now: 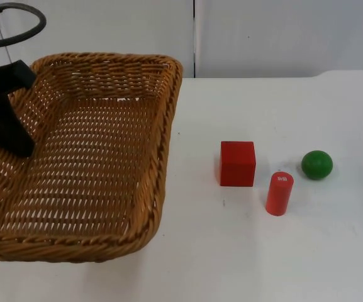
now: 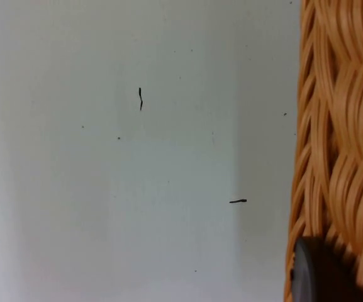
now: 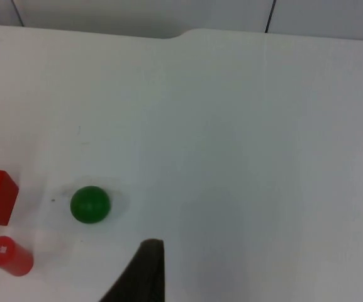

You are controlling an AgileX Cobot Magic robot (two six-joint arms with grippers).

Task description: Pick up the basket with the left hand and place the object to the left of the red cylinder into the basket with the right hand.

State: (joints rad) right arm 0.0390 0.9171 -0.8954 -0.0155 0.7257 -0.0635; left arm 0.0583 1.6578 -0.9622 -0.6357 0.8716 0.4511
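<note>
Left gripper (image 1: 8,135): mine, pinching the wicker basket's (image 1: 162,157) left rim.
Right gripper (image 3: 145,277): mine, jaw state unclear.
Red cube (image 1: 237,163): on table, just left of red cylinder (image 1: 279,193), near basket, apart from my right gripper.

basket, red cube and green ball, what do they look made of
Basket: woven wicker or rattan, tan, with visible braided strands and an open-weave floor. Red cube: probably painted wood or plastic, matte, with flat faces and crisp edges. Green ball: the same, smooth with a soft sheen; the look doesn't settle which.
</note>
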